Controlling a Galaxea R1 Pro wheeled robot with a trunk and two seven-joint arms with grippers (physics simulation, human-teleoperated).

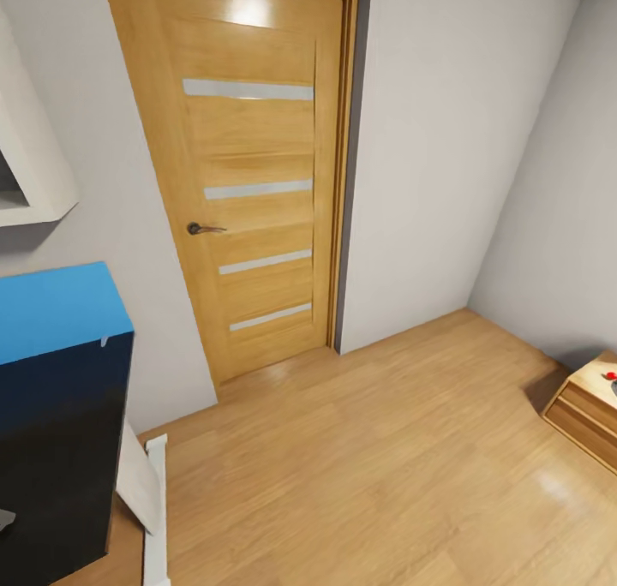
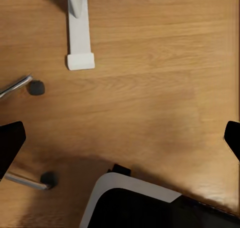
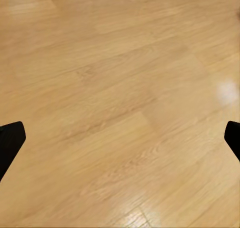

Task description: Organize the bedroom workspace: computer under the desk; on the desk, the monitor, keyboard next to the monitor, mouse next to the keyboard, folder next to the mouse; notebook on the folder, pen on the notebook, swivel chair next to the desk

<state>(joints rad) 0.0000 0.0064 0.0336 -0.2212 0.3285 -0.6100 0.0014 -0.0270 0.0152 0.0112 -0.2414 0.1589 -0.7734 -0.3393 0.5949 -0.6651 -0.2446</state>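
Two chrome legs with black castors (image 2: 36,87) of the swivel chair's star base lie on the wooden floor, seen in the left wrist view. My left gripper (image 2: 120,140) hangs open over the floor beside them, its dark fingertips (image 2: 10,145) at the picture's edges. Over bare floor boards my right gripper (image 3: 120,140) is open too, with nothing between its fingers. The computer, monitor, keyboard, mouse, folder, notebook and pen are out of view.
A closed wooden door (image 1: 248,175) stands straight ahead in a grey wall. At the left is a blue panel (image 1: 56,307) over a black surface (image 1: 60,449), with the desk's white leg and foot beside it. A wooden dresser (image 1: 587,410) is at the right.
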